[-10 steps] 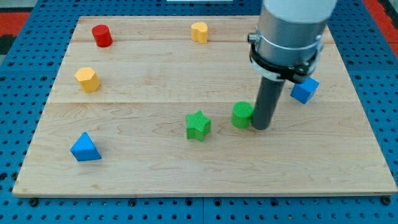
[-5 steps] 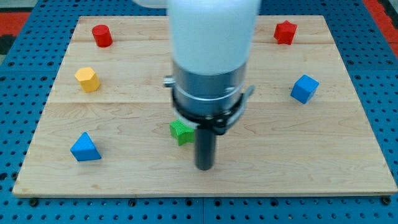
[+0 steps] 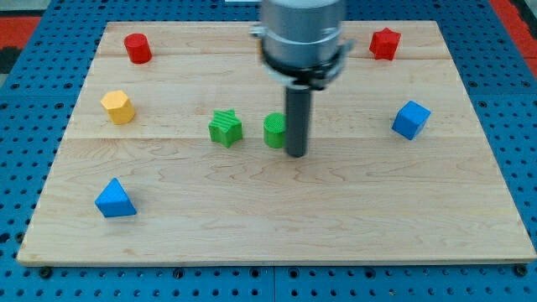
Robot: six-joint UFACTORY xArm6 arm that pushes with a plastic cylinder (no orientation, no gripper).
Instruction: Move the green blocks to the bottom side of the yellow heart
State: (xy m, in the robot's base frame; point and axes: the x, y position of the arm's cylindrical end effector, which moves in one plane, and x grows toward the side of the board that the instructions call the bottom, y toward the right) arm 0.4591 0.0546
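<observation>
The pale wooden board (image 3: 277,226) lies on a blue pegboard table (image 3: 520,101) and carries every block loose on its surface; there is no container among them. Near the middle, my tip (image 3: 295,154) sits just at the view's right of the green round block (image 3: 275,130), touching it or very nearly so (the rod's dark shaft covers that block's right edge). The arm has no jaws, only this plain rod, so nothing is clasped. The green star block (image 3: 225,127) stands a little to the view's left of the round one, apart from it, the two forming a roughly level row. The yellow heart cannot be seen; the arm's grey housing (image 3: 302,38) covers the top middle of the board. Elsewhere, a yellow hexagonal block (image 3: 117,106) and a red cylinder (image 3: 138,48) sit at the left, a blue triangular block (image 3: 114,200) at lower left, a red star block (image 3: 384,43) at upper right, and a blue cube (image 3: 410,119) at right, all well apart from the tip. Neither green block has a clear long axis.
</observation>
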